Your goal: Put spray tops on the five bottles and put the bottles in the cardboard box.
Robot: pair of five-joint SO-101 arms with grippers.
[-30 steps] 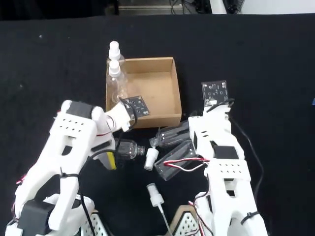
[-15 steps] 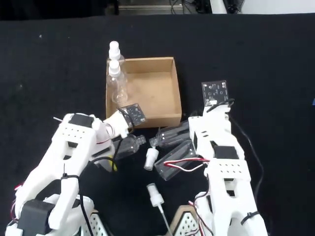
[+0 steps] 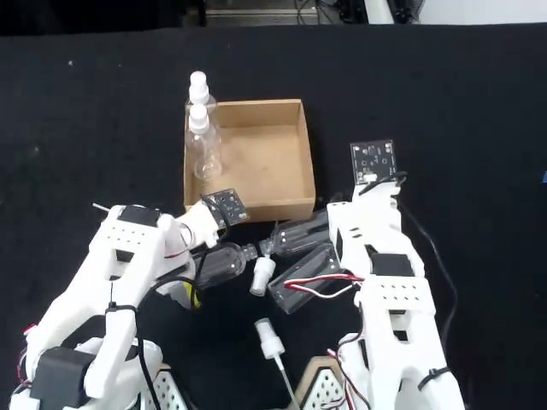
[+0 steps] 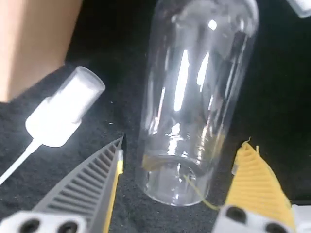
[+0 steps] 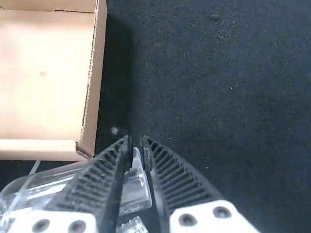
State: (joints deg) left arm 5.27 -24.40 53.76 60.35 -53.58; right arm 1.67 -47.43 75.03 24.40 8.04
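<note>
A clear open-necked bottle (image 3: 220, 264) lies on the black table in front of the cardboard box (image 3: 291, 166). My left gripper (image 3: 195, 282) is open, its grey and yellow fingers on either side of the bottle's base (image 4: 182, 179) without pressing it. One loose white spray top (image 3: 262, 275) lies by the bottle's neck and shows beside the bottle (image 4: 63, 116). Another spray top (image 3: 272, 342) with its tube lies nearer the front. My right gripper (image 5: 135, 145) is shut above a second clear bottle (image 5: 48, 189) just in front of the box (image 5: 43, 73).
Two capped bottles (image 3: 200, 128) stand along the box's left wall. The right arm (image 3: 385, 273) stretches along the table's right side, with red and white cables across it. Open black table lies beyond and to the right of the box.
My left gripper has come down and settled around the lying bottle's base. The bottle turned slightly. The right arm stayed put.
</note>
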